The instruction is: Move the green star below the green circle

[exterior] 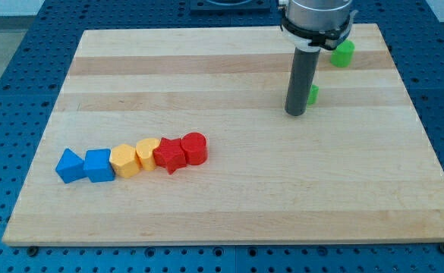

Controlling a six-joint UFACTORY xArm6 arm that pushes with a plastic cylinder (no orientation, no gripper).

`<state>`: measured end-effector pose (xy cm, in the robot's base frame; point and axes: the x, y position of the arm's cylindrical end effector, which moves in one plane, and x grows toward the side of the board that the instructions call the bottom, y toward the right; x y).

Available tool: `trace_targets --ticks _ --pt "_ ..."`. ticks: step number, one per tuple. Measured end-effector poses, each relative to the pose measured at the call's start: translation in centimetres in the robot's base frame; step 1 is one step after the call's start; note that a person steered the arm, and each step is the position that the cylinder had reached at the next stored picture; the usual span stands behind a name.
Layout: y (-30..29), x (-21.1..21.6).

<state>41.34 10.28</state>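
Wooden surface (229, 189) is being crossed by my tip (294, 114), which is being held toward the top right corner. No hand is fitted, so no grasping state can be told. Green star (313, 94) is being mostly hidden just behind the rod, touching or nearly so. Green circle (343, 53) is sitting near the top edge, toward the right corner. Along the bottom left, a touching row is being formed: blue block (70, 165), blue cube (99, 164), yellow block (124, 161), yellow heart (146, 152), red star (169, 155), red cylinder (194, 147).
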Motion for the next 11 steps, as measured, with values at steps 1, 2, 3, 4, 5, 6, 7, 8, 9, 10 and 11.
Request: trace_targets --ticks 1,2,3,4,5,6,7,8,9,10,11 --pt "0.0 -0.2" --pt "1.6 -1.9" --pt "3.6 -3.4" --pt "2.2 -3.3" --pt "-3.4 -3.3" --pt "-3.6 -5.0" --pt "0.8 -6.9" --pt "6.1 -7.5" --pt "5.8 -7.5" --pt "2.0 -6.0" --pt "-0.2 -2.6"
